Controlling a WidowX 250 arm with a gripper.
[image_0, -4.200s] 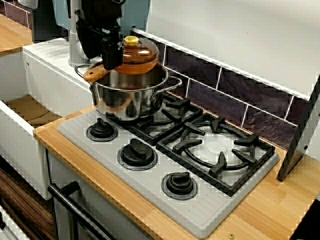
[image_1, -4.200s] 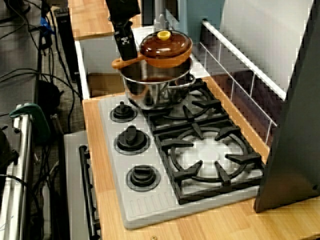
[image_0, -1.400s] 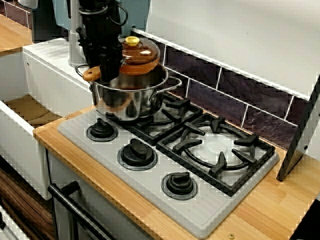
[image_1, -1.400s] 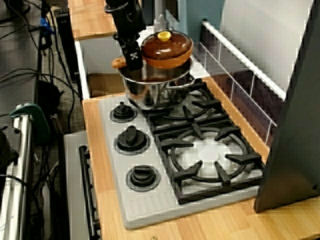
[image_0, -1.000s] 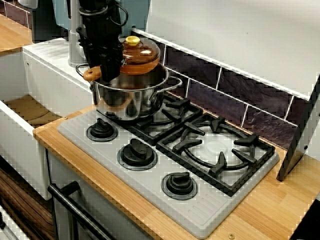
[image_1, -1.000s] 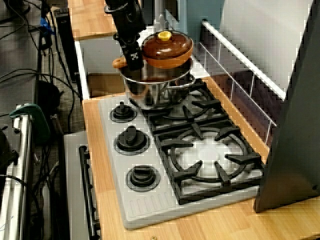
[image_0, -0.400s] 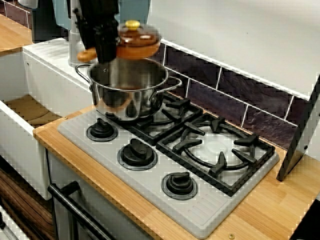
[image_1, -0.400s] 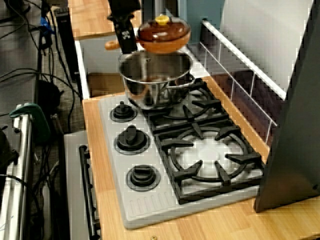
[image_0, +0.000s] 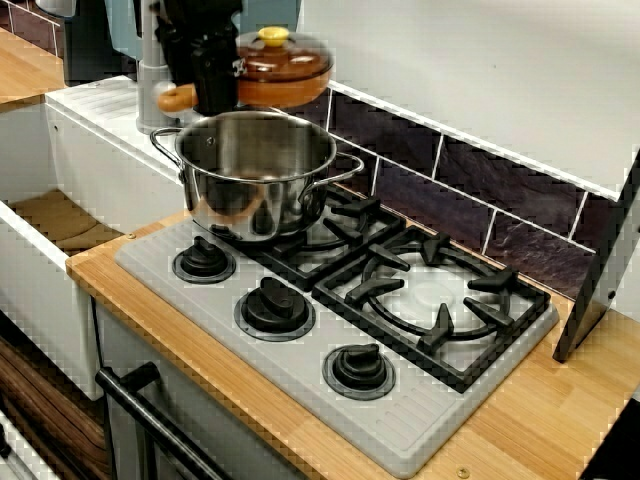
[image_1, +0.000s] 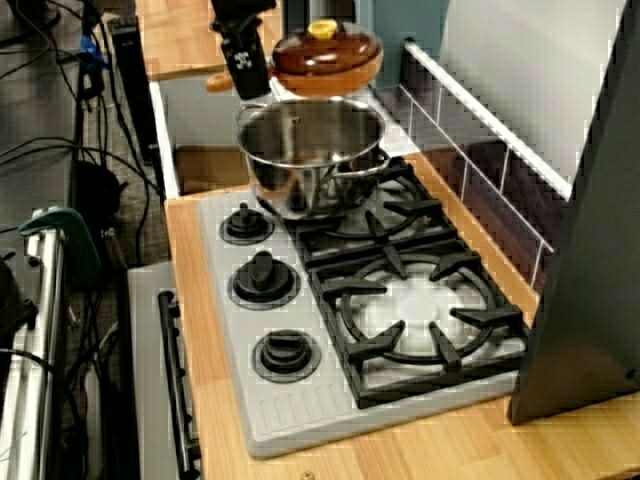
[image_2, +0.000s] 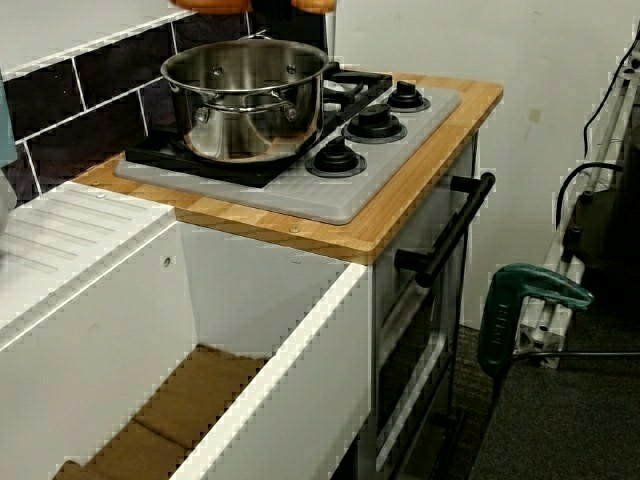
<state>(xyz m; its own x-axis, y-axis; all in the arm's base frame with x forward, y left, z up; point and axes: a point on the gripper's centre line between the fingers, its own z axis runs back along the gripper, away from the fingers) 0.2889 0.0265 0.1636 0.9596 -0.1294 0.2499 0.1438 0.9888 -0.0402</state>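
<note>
A wooden counter (image_0: 540, 420) is shown carrying a grey stove top (image_0: 290, 365), and a white sink (image_2: 270, 340) is set just beside it at one end. On the burner grate nearest the sink, a steel pot (image_0: 255, 180) is stood upright and uncovered. Three black dials (image_0: 274, 305) are ranged along the stove top's front edge. Above the steel pot, clear of its rim, a brown lidded pan (image_0: 283, 72) is held in the air and kept roughly level; in the low view from the sink end only its orange underside is caught at the top edge. The black pincer (image_0: 212, 90) is clenched on the pan's orange handle (image_0: 175, 98), whose tip is left sticking out toward the sink. The lid is topped by a small yellow knob (image_0: 273, 36).
</note>
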